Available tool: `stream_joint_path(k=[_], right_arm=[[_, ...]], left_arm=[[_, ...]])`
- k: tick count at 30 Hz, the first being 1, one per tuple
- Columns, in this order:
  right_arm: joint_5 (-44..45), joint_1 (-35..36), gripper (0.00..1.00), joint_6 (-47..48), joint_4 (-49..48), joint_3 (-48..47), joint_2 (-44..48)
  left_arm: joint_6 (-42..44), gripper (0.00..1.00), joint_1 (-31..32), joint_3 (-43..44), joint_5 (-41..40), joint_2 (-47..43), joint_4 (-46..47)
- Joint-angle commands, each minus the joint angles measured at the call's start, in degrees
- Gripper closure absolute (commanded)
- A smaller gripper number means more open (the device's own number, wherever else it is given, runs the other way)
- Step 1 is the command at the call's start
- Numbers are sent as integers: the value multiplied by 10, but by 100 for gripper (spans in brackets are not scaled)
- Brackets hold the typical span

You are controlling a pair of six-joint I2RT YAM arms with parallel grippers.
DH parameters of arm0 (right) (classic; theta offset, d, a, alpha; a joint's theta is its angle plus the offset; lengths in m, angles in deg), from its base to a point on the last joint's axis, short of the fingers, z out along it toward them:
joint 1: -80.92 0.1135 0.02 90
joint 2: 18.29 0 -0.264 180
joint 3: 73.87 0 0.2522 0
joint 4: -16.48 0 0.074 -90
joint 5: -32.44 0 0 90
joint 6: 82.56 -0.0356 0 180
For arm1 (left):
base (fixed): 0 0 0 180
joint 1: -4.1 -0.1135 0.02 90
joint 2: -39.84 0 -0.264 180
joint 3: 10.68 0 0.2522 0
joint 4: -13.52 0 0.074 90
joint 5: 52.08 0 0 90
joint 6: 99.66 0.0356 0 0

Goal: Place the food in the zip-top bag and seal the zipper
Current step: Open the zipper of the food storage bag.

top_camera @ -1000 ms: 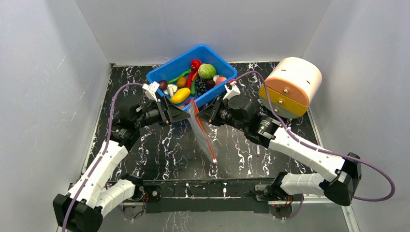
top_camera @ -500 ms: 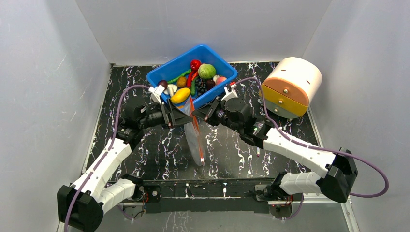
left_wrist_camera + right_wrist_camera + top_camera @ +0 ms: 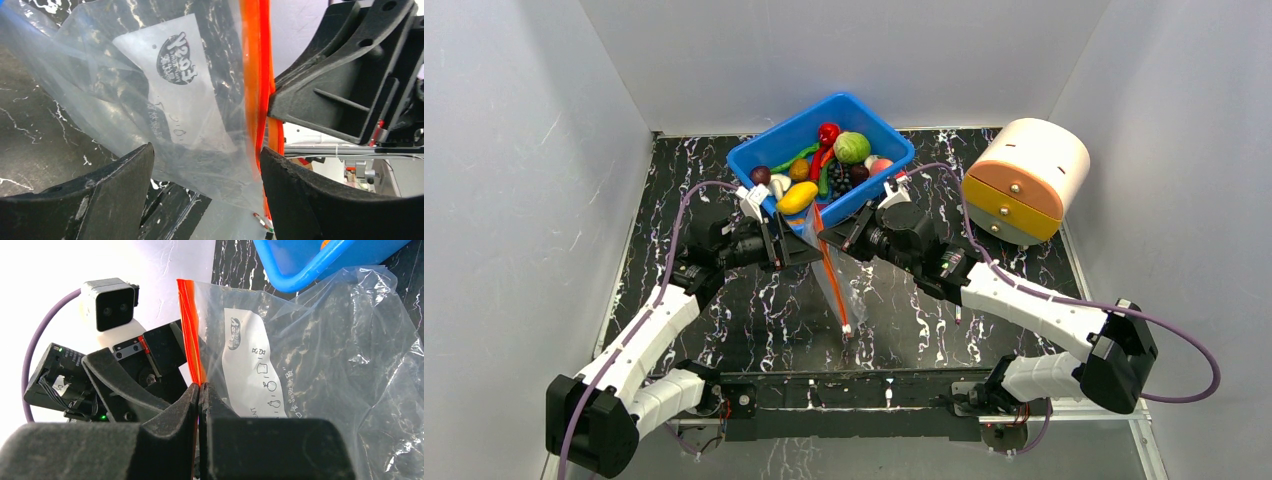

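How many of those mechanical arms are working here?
2. The left arm reaches in from the near left, the left gripper open around the zip-top bag. The right arm comes from the near right, the right gripper shut on the zipper.

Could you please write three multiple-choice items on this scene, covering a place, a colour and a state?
1. Where is the food? A in the blue tub; B in the drawers; C on the floor.
2. What colour is the zipper of the bag? A green; B red-orange; C black.
3. How is the right gripper? A open wide; B shut on the zipper; C holding a fruit.
Answers: A, the pieces lie piled in the blue tub; B, the zipper shows red-orange; B, it pinches the zipper.
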Motion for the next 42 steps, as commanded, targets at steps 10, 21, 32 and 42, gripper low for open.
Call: stream_joint_path(k=[10,21,32,42], right_arm=[[15,3,100,-7,-14,1,2],[16,4,100,-7,-17,-14,-8],[39,4,100,40,42,-42,-22],[126,4,94,134,221,-87,16]], left_arm=[[-8,20,4,0,26,10,23],[-19,22,9,0,9,20,25],[40,82,18,71,-67,46,-119],[22,100,18,83,-56,9,-115]])
